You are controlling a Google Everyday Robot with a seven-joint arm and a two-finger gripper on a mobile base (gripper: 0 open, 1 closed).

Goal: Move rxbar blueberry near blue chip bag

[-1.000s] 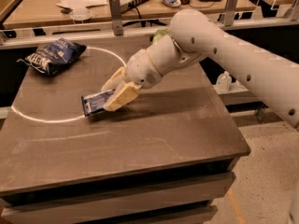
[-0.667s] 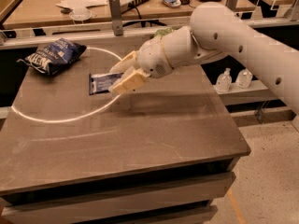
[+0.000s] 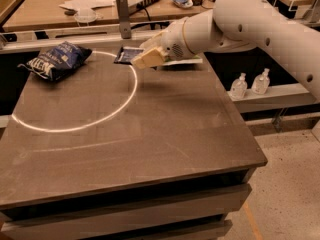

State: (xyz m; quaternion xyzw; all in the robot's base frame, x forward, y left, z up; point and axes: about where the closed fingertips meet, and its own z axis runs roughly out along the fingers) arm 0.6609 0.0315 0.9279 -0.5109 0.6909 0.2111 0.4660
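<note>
Your pincer [image 3: 144, 59] hangs over the far edge of the tabletop [image 3: 165, 134], clenched on the right end of the rxbar blueberry [image 3: 126, 55]. The bar juts leftward from the fingertips, its long axis roughly level and pointing towards the blue chip bag [image 3: 54, 60]. That bag lies left of the bar, near the tabletop's far left corner, with only bare surface and the arc of a white ring [image 3: 127, 91] between them. Nothing blocks that leftward line. Two small bottles [image 3: 250, 84] stand close together on the right.
</note>
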